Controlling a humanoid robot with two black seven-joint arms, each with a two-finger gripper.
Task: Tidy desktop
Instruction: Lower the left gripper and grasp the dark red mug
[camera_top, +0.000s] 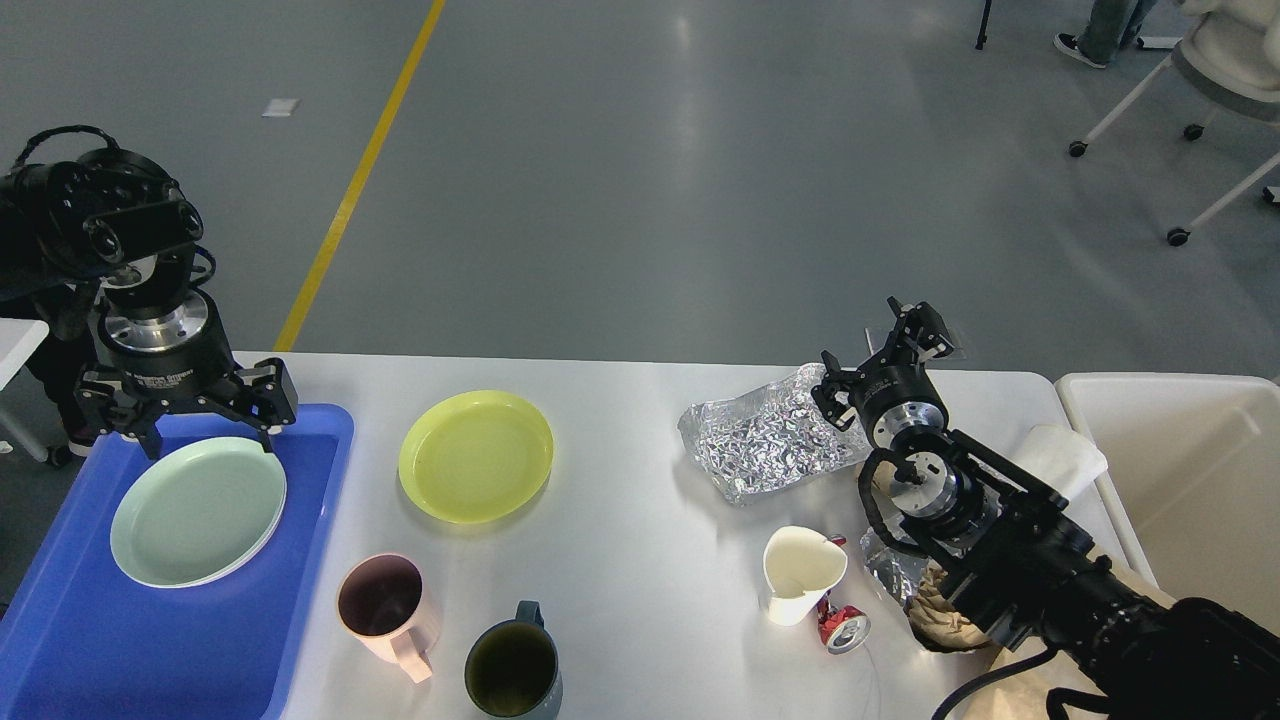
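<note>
Foil (770, 440) lies crumpled on the desktop (640, 560); no writing is readable. Left claw (205, 425) is spread over a plate (198, 510); right claw (880, 355) is spread.

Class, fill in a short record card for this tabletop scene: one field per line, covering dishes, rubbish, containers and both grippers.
surface: desktop
tray: blue tray, far left
in tray: pale green plate
plate on desktop: yellow plate
mugs: pink mug; dark green mug
rubbish: crumpled foil; torn paper cup; crushed red can
bin: off-white bin, far right
left gripper: open, above the pale green plate
right gripper: open, at the foil's far edge
</note>
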